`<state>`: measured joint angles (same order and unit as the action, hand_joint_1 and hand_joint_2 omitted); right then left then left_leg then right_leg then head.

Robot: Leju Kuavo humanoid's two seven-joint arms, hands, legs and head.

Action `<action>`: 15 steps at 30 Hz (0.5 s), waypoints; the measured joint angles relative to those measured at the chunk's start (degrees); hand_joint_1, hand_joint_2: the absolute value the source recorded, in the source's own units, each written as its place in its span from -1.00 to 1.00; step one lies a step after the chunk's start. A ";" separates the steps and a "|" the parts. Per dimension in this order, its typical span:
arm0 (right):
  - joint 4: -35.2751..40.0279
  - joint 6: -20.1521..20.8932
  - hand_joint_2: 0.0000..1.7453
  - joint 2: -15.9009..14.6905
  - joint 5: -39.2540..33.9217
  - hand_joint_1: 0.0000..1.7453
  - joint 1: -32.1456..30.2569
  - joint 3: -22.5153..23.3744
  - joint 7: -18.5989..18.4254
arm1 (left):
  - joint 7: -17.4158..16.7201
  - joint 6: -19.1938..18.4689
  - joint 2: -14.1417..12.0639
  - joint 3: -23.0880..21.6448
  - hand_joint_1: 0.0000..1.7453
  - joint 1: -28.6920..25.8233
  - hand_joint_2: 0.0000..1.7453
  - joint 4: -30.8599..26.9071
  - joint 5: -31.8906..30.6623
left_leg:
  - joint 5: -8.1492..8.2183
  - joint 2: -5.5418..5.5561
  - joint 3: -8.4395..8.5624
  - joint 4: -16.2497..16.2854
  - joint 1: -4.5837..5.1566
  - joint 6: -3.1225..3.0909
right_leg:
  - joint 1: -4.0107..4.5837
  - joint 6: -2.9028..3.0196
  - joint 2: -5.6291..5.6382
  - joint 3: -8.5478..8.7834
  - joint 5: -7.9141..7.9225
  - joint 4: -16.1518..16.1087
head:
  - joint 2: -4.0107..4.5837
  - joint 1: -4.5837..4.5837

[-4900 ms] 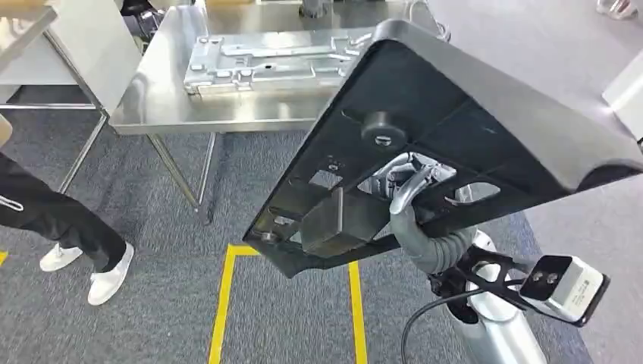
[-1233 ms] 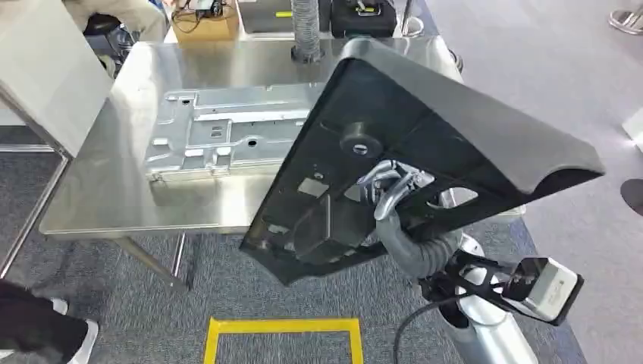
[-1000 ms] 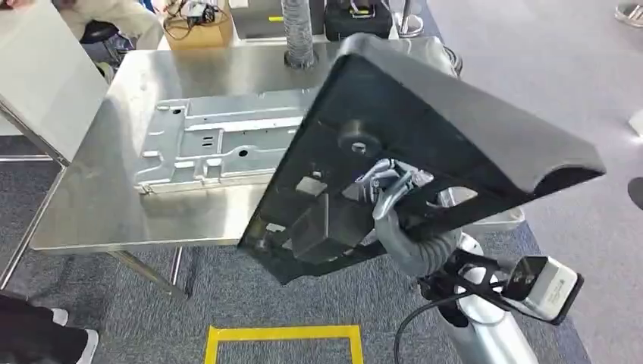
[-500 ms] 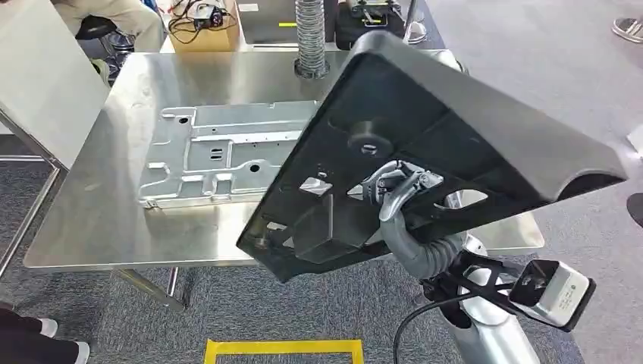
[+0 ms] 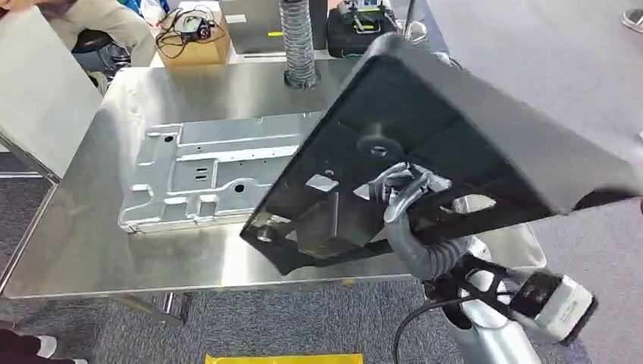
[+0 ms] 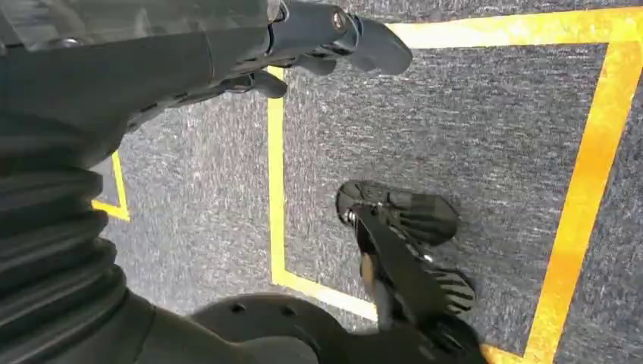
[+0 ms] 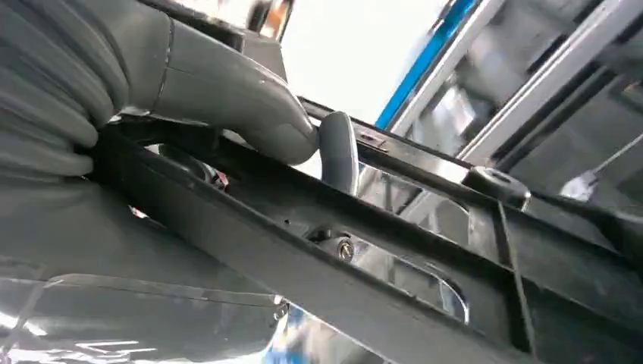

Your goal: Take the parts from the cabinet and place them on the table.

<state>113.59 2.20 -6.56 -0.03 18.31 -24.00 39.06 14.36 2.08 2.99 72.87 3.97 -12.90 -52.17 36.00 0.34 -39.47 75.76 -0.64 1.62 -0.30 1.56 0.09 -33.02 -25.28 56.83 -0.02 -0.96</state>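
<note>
My right hand (image 5: 402, 189) grips a large black plastic panel (image 5: 485, 129) from beneath, through an opening in its ribbed underside. The panel hangs tilted over the right part of the steel table (image 5: 91, 250). In the right wrist view the thumb (image 7: 235, 98) presses on a black rib of the panel (image 7: 303, 250). A silver stamped metal plate (image 5: 205, 178) lies flat on the table, left of the panel and partly hidden by it. My left hand (image 6: 318, 38) hangs over the carpet, holding nothing, its fingers apart.
At the table's back stand a corrugated grey hose (image 5: 297, 42), a cardboard box (image 5: 193, 34) with cables and a black case (image 5: 360, 19). A white board (image 5: 38, 91) leans at the left. A person (image 5: 114, 19) sits behind. Yellow tape (image 5: 288, 358) marks the carpet.
The camera has come closer to the table, so the whole scene has shifted down. The panel stays in my right hand and now hangs over the tabletop.
</note>
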 joint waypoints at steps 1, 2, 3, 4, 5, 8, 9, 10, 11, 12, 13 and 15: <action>0.43 -1.56 1.00 -0.02 2.23 1.00 -0.43 0.00 0.17 | 0.09 0.00 0.00 0.00 -1.00 -0.22 1.00 0.00 -0.07 | -1.34 0.00 -0.93 0.13 -0.04 0.09 | -0.01 -0.06 0.07 0.44 -0.37 0.04 | 0.02 0.00; 1.27 -3.76 1.00 -0.11 4.83 1.00 -0.74 -0.02 0.22 | 0.35 0.00 0.00 0.00 -1.00 -0.34 1.00 0.00 -0.13 | -3.88 -0.01 -0.49 -2.39 -0.08 0.08 | -0.04 -0.18 0.16 0.92 -0.77 0.10 | 0.00 -0.02; 2.30 -5.84 1.00 -0.28 7.04 1.00 -1.07 -0.02 0.26 | 0.59 -0.02 -0.04 0.00 -1.00 -0.36 1.00 0.00 -0.17 | -7.28 -0.01 1.01 -6.85 -0.12 0.00 | -0.06 -0.32 0.20 1.51 -1.23 0.18 | 0.02 0.00; 3.46 -7.83 1.00 -0.44 9.11 1.00 -1.43 -0.09 0.35 | 0.81 -0.11 -0.13 0.00 -1.00 -0.39 1.00 0.00 -0.20 | -10.83 -0.04 3.09 -12.54 -0.13 -0.21 | -0.06 -0.52 0.20 2.18 -1.75 0.26 | 0.02 0.00; 4.51 -10.06 1.00 -0.63 11.28 1.00 -1.70 -0.26 0.48 | 0.92 -0.13 -0.17 0.02 -1.00 -0.47 1.00 0.00 -0.24 | -12.38 -0.06 4.33 -16.48 -0.12 -0.53 | -0.03 -0.78 0.18 2.41 -2.20 0.29 | 0.02 0.02; 7.08 -17.76 1.00 -1.86 18.87 1.00 -2.68 -1.16 0.26 | 0.98 -0.11 -0.28 0.20 -1.00 -0.39 1.00 0.00 -0.24 | -11.31 0.03 4.89 -17.30 0.20 -1.39 | 0.24 -1.64 0.28 2.17 -2.51 0.53 | 0.02 0.06; 7.78 -21.53 1.00 -2.73 22.60 1.00 -2.90 -1.53 -0.87 | 1.03 -0.11 -0.31 0.26 -1.00 -0.52 1.00 0.00 -0.22 | -11.22 0.07 4.87 -17.37 0.31 -1.75 | 0.15 -1.99 0.24 2.24 -2.61 0.41 | 0.02 0.07; 8.22 -24.22 1.00 -3.55 24.98 1.00 -2.85 -1.86 -2.09 | 1.07 -0.04 -0.28 0.28 -1.00 -0.58 1.00 0.00 -0.22 | -11.41 0.04 5.21 -17.99 -0.07 -2.20 | 0.23 -2.39 0.28 2.30 -3.02 0.55 | 0.00 0.02; 8.65 -27.38 1.00 -4.82 27.43 1.00 -2.70 -2.14 -3.70 | 1.14 0.04 -0.28 0.33 -1.00 -0.55 1.00 0.00 -0.22 | -11.43 0.03 5.44 -18.22 -0.04 -2.45 | 0.03 -2.67 0.20 1.94 -3.85 1.80 | 0.02 0.11; 8.74 -29.86 1.00 -6.03 29.14 1.00 -2.32 -2.42 -5.50 | 1.18 0.07 -0.28 0.37 -1.00 -0.51 1.00 0.00 -0.22 | -11.35 -0.03 5.45 -18.21 -0.04 -2.84 | -0.02 -2.85 0.19 0.25 -5.82 5.15 | 0.00 0.46; 8.74 -32.39 1.00 -7.06 31.01 1.00 -2.20 -2.64 -7.01 | 1.25 0.20 -0.28 0.44 -1.00 -0.51 1.00 0.00 -0.22 | -11.28 -0.05 5.45 -18.20 0.01 -2.94 | -0.13 -3.05 0.19 -2.24 -8.07 9.98 | 0.00 0.50; 8.44 -37.38 1.00 -9.13 36.35 1.00 -2.26 -3.04 -10.68 | 1.29 0.59 -0.28 0.66 -1.00 -0.51 1.00 0.00 -0.24 | -11.16 -0.05 5.44 -18.15 0.13 -3.12 | -0.23 -3.31 0.18 -6.85 -10.65 18.32 | 0.02 0.52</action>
<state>122.03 -35.18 -15.69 36.31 16.05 -27.04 28.38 15.65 2.66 2.71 73.53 3.46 -12.90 -52.41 24.84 0.29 -34.02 57.61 -0.51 -1.50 -0.53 -1.75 0.27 -39.87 -35.92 75.16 0.00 -0.44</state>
